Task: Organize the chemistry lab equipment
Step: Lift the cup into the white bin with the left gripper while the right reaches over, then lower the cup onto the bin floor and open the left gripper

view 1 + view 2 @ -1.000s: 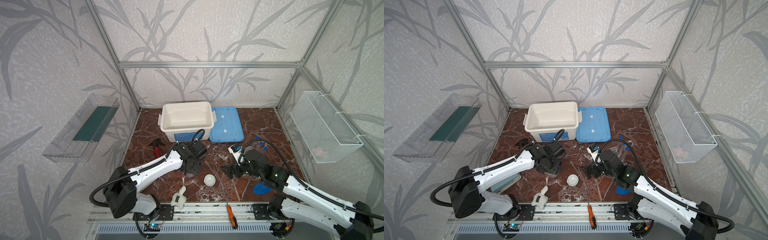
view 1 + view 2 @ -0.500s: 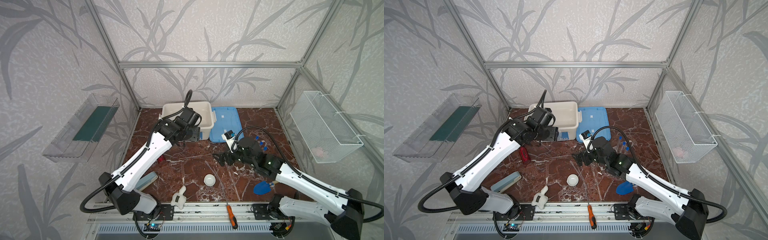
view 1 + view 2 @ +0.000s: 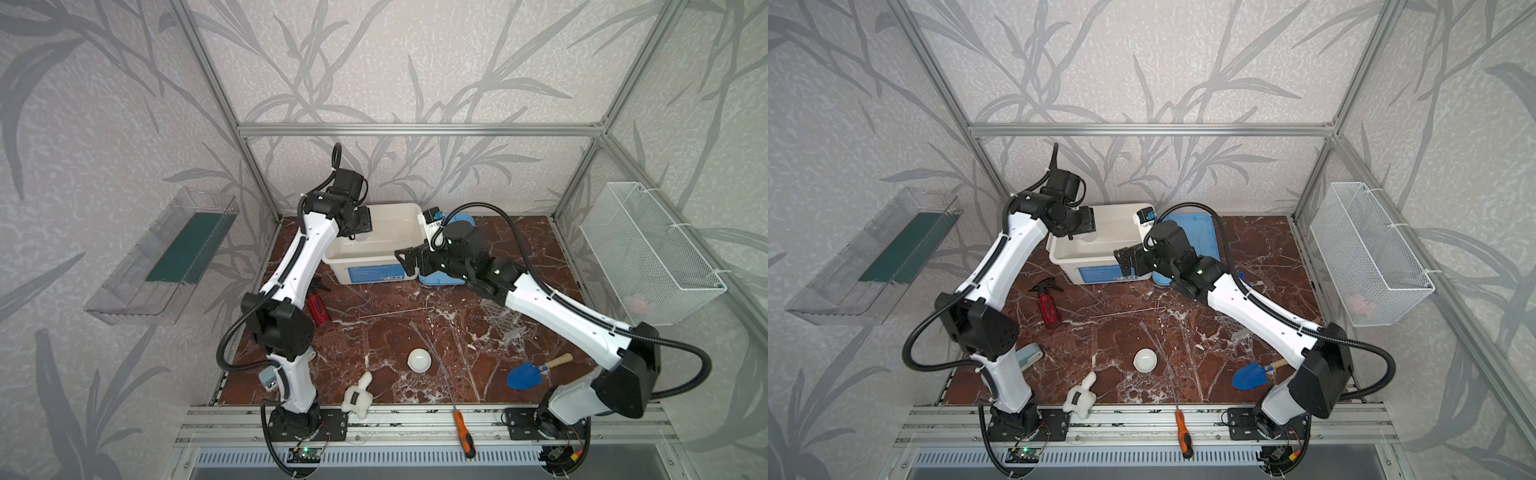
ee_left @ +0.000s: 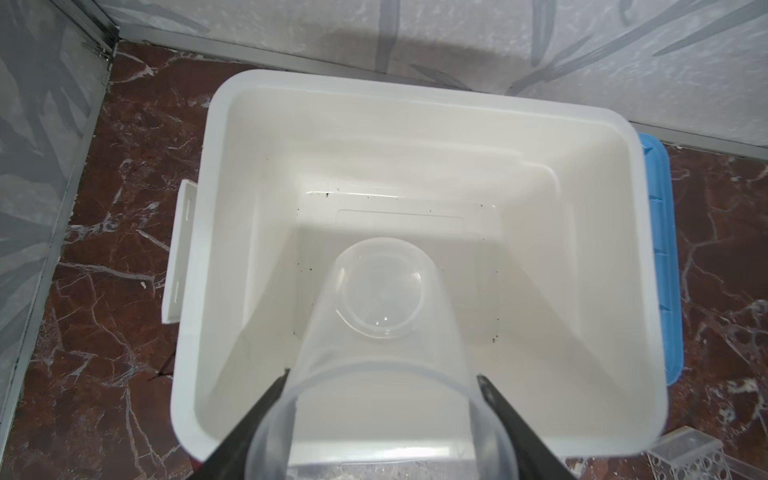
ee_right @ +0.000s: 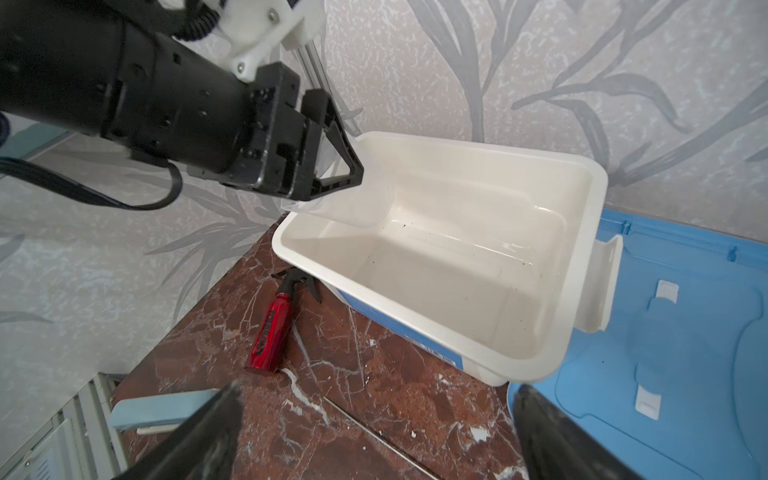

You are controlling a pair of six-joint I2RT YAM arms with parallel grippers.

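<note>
The left gripper (image 4: pixel 383 375) grips the clear beaker (image 4: pixel 382 299) above the white bin (image 4: pixel 415 95); the right gripper (image 5: pixel 378 392) stands wide open, empty.

you've got the clear beaker (image 4: pixel 382 316) clamped near its rim in the left gripper (image 4: pixel 383 374), tilted over the white bin (image 4: pixel 415 89) by the tabletop's (image 3: pixel 374 332) back edge. the small white dish (image 3: pixel 419 360) sits near the front edge, the clear rack (image 3: pixel 505 320) toward the right edge, and a thin rod (image 3: pixel 395 312) lies mid-tabletop.

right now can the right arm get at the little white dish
Probably yes: the right gripper is open and empty, and the white dish sits uncovered on the table, nothing standing between them.
</note>
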